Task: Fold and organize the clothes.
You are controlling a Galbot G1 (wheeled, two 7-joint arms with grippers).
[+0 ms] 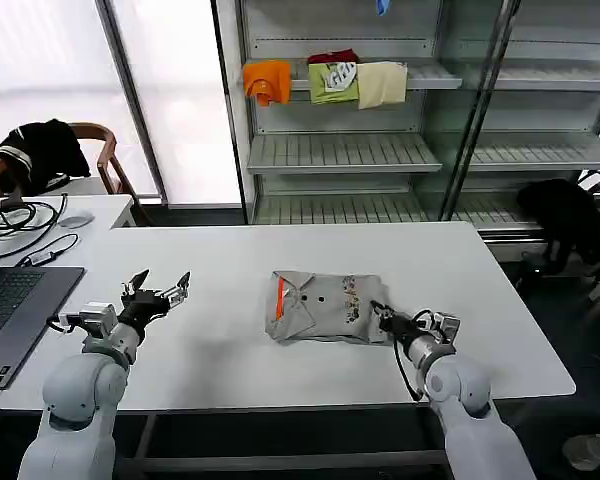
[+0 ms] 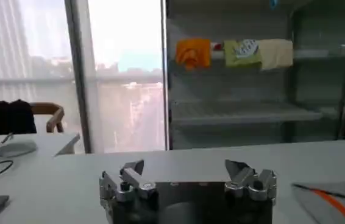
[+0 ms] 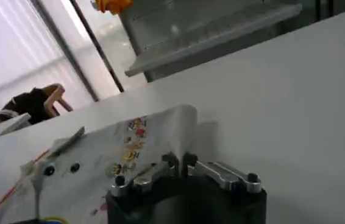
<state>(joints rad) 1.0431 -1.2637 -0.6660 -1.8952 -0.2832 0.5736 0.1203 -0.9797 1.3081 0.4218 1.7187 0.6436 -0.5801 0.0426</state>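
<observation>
While folded shirt (image 1: 323, 307) rests, right gripper (image 1: 382, 313) touching

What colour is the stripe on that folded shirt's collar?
Orange, on the light grey shirt; clearest in the head view.

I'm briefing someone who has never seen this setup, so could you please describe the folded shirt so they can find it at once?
Start at the long white table in front of the metal shelving. Near its middle lies the folded shirt, with the right claw at its edge and the left claw open well away. It is light grey with an orange collar stripe, dark buttons and a small multicoloured print, unlike the bright clothes on the shelf.
</observation>
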